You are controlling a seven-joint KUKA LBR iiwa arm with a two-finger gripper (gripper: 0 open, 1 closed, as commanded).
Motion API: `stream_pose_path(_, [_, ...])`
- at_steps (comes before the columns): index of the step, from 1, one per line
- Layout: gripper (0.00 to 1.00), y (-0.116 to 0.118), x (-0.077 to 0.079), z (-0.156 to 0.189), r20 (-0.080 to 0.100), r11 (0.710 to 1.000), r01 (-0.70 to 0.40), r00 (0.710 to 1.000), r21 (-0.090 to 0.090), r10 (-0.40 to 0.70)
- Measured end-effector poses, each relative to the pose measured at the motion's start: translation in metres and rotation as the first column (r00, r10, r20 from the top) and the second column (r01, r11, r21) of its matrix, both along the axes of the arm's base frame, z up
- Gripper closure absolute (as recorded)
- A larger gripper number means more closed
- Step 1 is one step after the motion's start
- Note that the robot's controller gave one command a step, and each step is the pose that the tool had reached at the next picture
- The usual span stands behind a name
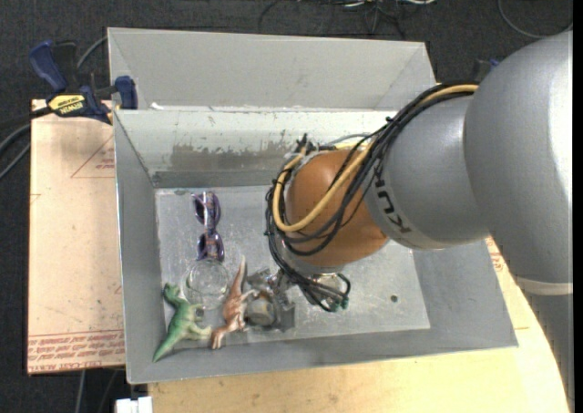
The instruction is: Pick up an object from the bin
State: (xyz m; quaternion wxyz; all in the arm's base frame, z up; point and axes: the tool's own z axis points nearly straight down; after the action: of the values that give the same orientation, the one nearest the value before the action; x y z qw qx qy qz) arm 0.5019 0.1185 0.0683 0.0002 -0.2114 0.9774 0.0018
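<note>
Gripper (273, 298) sits low at the near side of the grey bin (273, 65), under the arm's orange cover (332, 206) and its looped cables (293, 231). Whether it is spread or pressed together cannot be told, as the cover and cables hide most of it.

Of the loose things, the green toy dinosaur (180, 325) lies in the near left corner. The tan toy dinosaur (233, 306) is just beside it, stretched toward the gripper. Purple sunglasses (209, 224) lie further back along the left side, and a clear cup (208, 282) rests between them and the dinosaurs.

A small grey piece (264, 313), its kind unclear, shows right at the gripper and touches or nearly touches the tan dinosaur. That dinosaur seems the likeliest target.

To grasp it well, the arm should probably settle straight down, centred on the tan dinosaur, so the close takes that toy alone. The green dinosaur must stay out of the pinch, and the lift should go vertically, clear of the near wall.
</note>
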Motion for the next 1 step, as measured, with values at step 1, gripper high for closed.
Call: stream_pose_path(1, [1.00, -0.0130, -0.0087, 0.1260, 0.003, 0.999, 0.042, 0.999, 0.002, -0.042])
